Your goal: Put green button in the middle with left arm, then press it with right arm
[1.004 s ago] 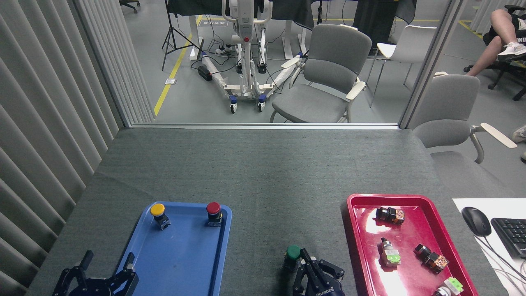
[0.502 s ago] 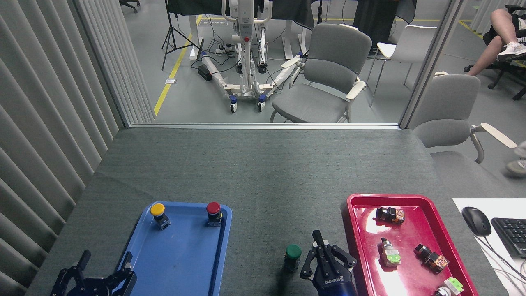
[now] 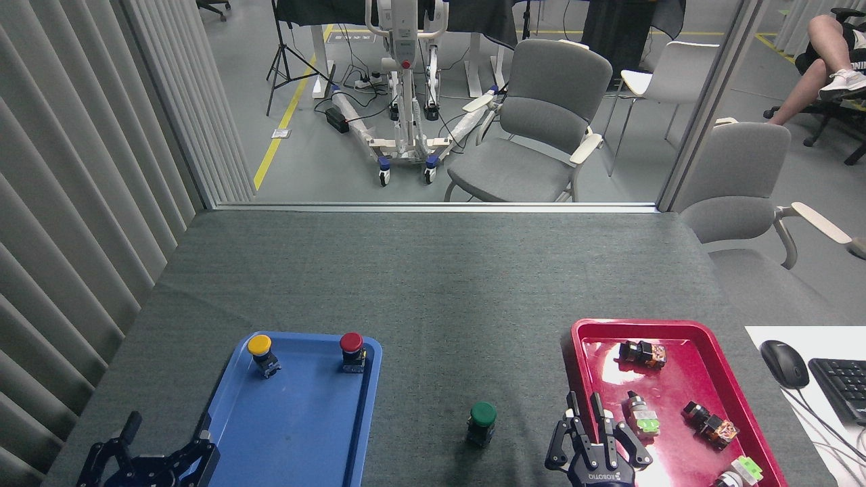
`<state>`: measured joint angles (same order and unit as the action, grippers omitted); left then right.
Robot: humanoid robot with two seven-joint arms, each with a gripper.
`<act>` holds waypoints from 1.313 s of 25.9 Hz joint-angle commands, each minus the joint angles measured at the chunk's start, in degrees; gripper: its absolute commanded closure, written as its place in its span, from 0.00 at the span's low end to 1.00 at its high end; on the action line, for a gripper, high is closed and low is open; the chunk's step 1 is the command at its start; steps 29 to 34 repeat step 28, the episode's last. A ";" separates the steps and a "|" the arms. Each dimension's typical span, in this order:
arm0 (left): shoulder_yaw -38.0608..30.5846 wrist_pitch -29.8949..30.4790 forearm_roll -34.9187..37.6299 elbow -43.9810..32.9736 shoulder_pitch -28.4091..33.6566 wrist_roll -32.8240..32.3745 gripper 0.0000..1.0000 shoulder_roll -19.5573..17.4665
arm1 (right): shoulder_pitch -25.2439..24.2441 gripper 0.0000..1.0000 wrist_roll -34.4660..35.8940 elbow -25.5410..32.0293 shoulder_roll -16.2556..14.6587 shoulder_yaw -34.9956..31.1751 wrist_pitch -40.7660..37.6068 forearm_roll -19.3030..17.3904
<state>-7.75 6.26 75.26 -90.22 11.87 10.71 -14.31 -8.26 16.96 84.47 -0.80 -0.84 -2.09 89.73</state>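
Observation:
The green button [image 3: 482, 421] stands upright on the bare grey cloth [image 3: 433, 304] between the two trays, with nothing touching it. My right gripper [image 3: 584, 404] is to its right, over the left rim of the red tray [image 3: 676, 329], apart from the button; its fingers [image 3: 597, 406] point away from me with a narrow gap and hold nothing. My left gripper [image 3: 166, 433] sits low at the bottom left, beside the blue tray's [image 3: 298, 433] near left corner, fingers spread wide and empty.
The blue tray holds a yellow-capped button [image 3: 260, 352] and a red-capped button [image 3: 352, 350]. Several small switch parts [image 3: 641, 353] lie in the red tray. A mouse [image 3: 783, 362] and keyboard [image 3: 842, 385] sit at the right edge.
My right gripper has drawn back from beside the green button, moving right and up over the red tray's edge. The button stays put. My left gripper moved slightly left.

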 commanded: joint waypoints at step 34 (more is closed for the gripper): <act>1.07 1.65 -2.92 0.22 -0.01 0.36 0.01 -1.87 | -0.09 0.00 -0.53 -0.36 -0.34 -3.46 -7.32 -9.40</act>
